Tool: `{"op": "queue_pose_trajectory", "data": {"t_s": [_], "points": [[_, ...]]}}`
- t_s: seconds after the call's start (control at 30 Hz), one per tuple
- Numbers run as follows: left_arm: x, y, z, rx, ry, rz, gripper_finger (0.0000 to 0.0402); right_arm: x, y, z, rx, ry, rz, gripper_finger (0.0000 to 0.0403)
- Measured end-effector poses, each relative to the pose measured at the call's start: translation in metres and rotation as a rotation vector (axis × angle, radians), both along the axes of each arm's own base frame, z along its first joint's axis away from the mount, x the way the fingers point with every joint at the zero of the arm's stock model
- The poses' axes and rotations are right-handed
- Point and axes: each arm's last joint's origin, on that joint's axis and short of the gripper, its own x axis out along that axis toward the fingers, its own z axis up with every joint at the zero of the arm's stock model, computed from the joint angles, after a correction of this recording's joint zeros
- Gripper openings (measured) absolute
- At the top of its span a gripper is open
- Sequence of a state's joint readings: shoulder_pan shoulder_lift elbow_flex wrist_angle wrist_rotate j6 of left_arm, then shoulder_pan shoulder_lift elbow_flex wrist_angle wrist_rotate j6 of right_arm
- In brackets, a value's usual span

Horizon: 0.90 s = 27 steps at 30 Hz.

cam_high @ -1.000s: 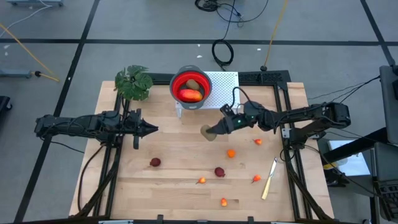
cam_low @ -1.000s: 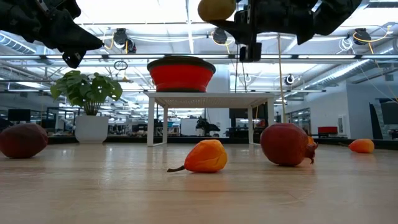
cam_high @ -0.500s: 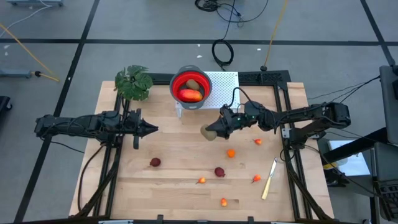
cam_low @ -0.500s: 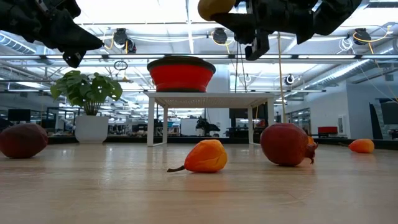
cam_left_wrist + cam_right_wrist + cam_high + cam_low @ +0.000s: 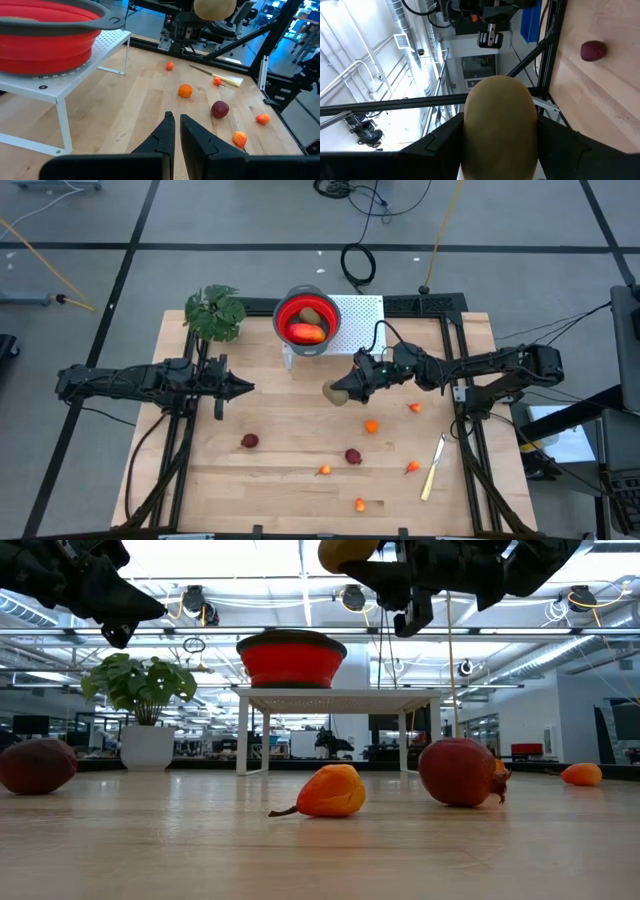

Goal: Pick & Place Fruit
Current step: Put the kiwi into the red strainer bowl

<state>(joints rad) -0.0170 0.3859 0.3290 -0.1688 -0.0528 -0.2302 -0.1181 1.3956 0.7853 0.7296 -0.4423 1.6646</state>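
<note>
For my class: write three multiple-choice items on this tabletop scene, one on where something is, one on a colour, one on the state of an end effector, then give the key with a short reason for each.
1. Where does the pale-handled knife lie?
A. inside the bowl
B. on the table's right side, near the right arm's base
C. under the plant

2. What colour is the inside of the bowl on the white stand?
A. red
B. blue
C. white

3. What is the right end effector doing?
A. resting open on the table
B. gripping the knife
C. holding an olive-brown fruit above the table

Key: B, the high view shows the knife on the wood at the right. A, the bowl is red in the high and low views. C, the right wrist view shows the fruit between its fingers, and the low view shows it raised.
</note>
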Motion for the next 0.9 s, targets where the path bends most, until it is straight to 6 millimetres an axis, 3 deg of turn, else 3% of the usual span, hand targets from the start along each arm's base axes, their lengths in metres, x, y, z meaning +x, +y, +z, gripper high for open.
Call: {"op": "queue_pose_trajectory", "data": {"t_s": [0.27, 0.67, 0.9], "points": [[0.0000, 0.0000, 0.0000, 0.000, 0.000, 0.000, 0.0026, 0.0001, -0.0004, 0.0000, -0.075, -0.024, -0.016, 0.0205], [0.0000, 0.0000, 0.0000, 0.000, 0.000, 0.000, 0.0026, 0.0010, -0.0037, 0.0000, -0.566, -0.151, -0.150, 0.0206], [0.0000, 0.0000, 0.0000, 0.000, 0.000, 0.000, 0.0026, 0.0010, -0.0037, 0.0001, -0.955, -0.254, -0.157, 0.0206]]}}
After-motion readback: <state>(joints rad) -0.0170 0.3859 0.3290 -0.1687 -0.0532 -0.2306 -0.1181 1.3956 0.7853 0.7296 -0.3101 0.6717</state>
